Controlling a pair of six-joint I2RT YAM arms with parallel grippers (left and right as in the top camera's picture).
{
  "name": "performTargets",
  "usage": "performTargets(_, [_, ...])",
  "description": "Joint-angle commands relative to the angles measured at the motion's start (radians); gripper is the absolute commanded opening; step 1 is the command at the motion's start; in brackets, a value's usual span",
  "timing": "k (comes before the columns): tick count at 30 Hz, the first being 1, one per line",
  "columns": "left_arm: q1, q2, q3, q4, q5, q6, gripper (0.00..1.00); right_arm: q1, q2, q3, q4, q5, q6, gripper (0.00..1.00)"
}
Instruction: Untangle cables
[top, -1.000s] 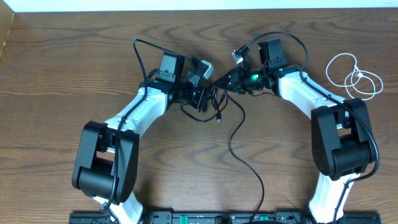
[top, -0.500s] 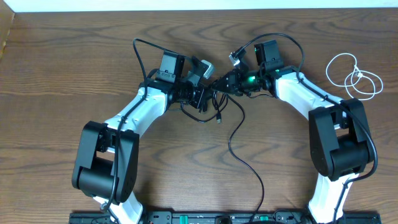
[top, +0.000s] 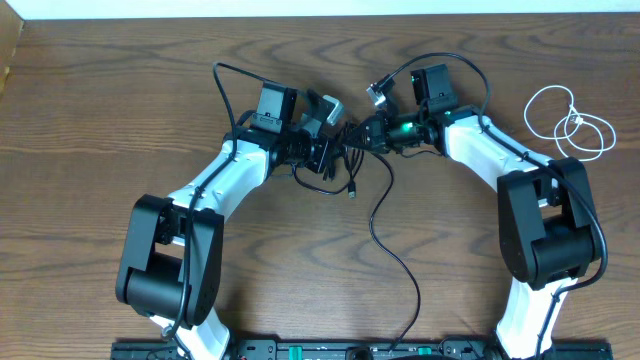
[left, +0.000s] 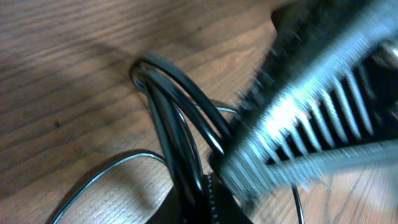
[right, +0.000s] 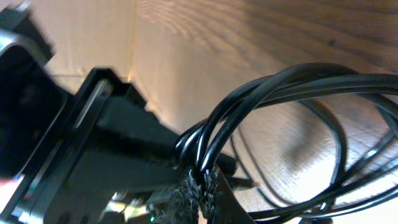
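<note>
- Black cable (top: 373, 222), thin and limp, is bunching into a tangle (right: 281, 79) of several loops at the middle of the far half of the table (top: 100, 120).
- Left gripper (top: 335, 150) is pinching strands on the tangle's left side, fingers pressed together on them.
- Right gripper (top: 362, 135) is closed at the tangle's right side, fingertips shut together against the crossing loops, as the right wrist view shows.
- A long free tail is running from the tangle toward the near table edge; a short end with its plug (top: 352, 192) is hanging just below the tangle.
- White cable (top: 577, 122) is lying coiled well to the right of the tangle, apart from it, touched by neither gripper.
- Handling, as judged: light, soft, smooth-jacketed; it is likely sliding through a loose pinch and springing back into curls. Best hold seems to be single strands near the plug, not the whole bunch.
- Surface: dark wood grain, flat, looking low in friction; room is opening on the near and far sides of the tangle for drawing loops out.
</note>
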Motion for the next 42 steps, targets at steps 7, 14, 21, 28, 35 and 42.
performTargets(7, [0.029,0.010,0.000,0.073,-0.040,-0.309,0.08,0.002,0.010,0.012,0.007,-0.182,-0.113,0.01])
performTargets(14, [0.039,0.010,0.000,0.094,0.141,-0.410,0.08,0.002,0.010,0.012,0.053,-0.198,-0.126,0.01])
performTargets(21, [0.039,0.011,-0.006,0.076,0.049,-0.399,0.11,-0.019,0.010,0.012,0.092,-0.236,-0.109,0.01])
performTargets(28, [0.035,0.058,-0.010,0.092,0.101,-0.404,0.11,-0.025,0.010,0.012,0.099,-0.235,-0.044,0.01])
performTargets(35, [0.033,0.106,-0.010,0.188,0.321,-0.403,0.12,-0.011,0.010,0.012,0.108,-0.229,-0.033,0.01])
performTargets(42, [0.032,0.106,-0.010,0.207,0.445,-0.372,0.16,-0.029,0.010,0.012,0.107,-0.214,-0.024,0.15])
